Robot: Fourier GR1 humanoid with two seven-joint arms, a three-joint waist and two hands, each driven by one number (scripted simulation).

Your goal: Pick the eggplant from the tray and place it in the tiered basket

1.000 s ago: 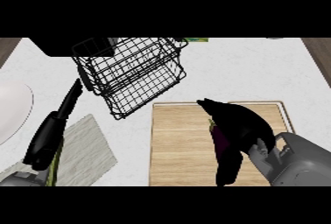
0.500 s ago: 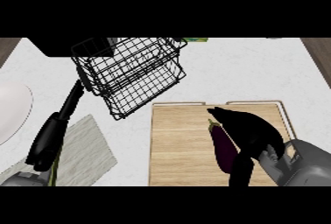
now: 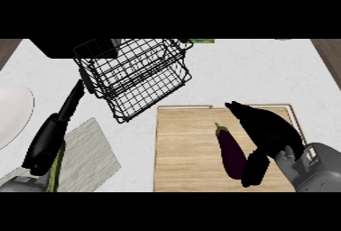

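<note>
The dark purple eggplant (image 3: 230, 152) lies on the wooden tray (image 3: 185, 153), stem end pointing away from me. My right hand (image 3: 268, 130) hovers just right of it with fingers stretched out toward the tray's far edge. Its thumb (image 3: 253, 169) sits against the eggplant's near end, and the hand is open, not curled round the eggplant. The black wire tiered basket (image 3: 133, 74) stands tilted-looking at the upper left of the tray, with nothing visible inside. My left hand (image 3: 48, 140) rests open at the left, fingers pointing up toward the basket.
A white plate (image 3: 9, 115) shows at the left edge. A grey cloth (image 3: 90, 155) lies beside the left hand, with a green strip (image 3: 57, 164) under the forearm. A black object (image 3: 65, 48) sits behind the basket. White counter (image 3: 266, 72) lies behind the tray.
My right hand has slid to the right, off the eggplant, so the whole eggplant now shows on the tray. The left hand has not moved.
</note>
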